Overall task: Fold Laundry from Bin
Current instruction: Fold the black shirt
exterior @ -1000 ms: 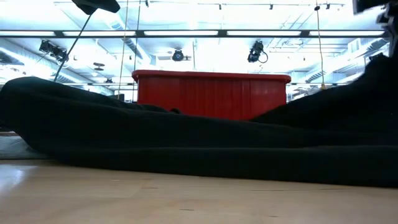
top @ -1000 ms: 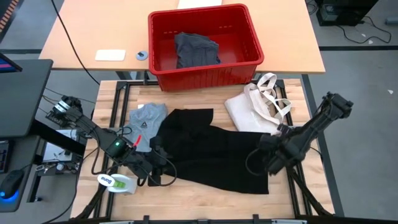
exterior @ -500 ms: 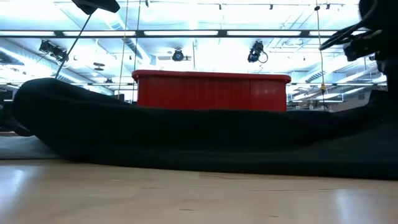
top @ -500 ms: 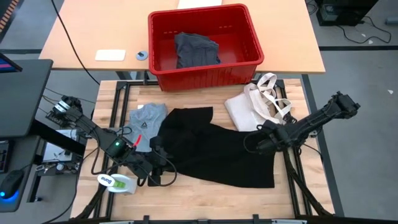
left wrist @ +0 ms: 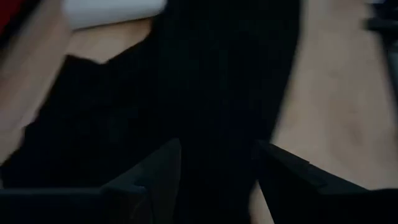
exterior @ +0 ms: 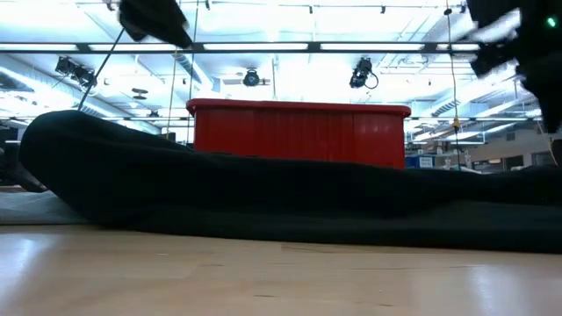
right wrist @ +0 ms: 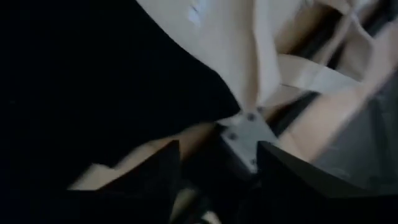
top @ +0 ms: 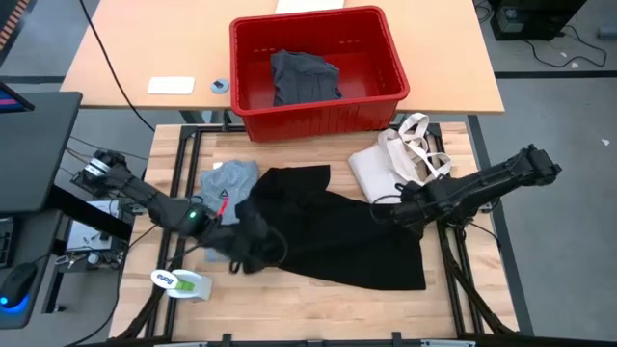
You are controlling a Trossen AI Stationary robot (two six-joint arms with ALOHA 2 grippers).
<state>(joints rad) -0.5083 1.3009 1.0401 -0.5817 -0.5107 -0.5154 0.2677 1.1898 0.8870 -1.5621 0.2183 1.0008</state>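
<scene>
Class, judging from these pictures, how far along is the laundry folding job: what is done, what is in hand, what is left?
Done: a large black garment and a light grey T-shirt lie out of the red plastic bin. In hand: the left gripper, open, sits at the black garment's edge; the right gripper, open, holds nothing. Left: the black garment doesn't look folded, and dark grey cloth remains in the bin.

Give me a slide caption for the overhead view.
Both grippers over a spread black garment, red bin behind, tote bag at right.
</scene>
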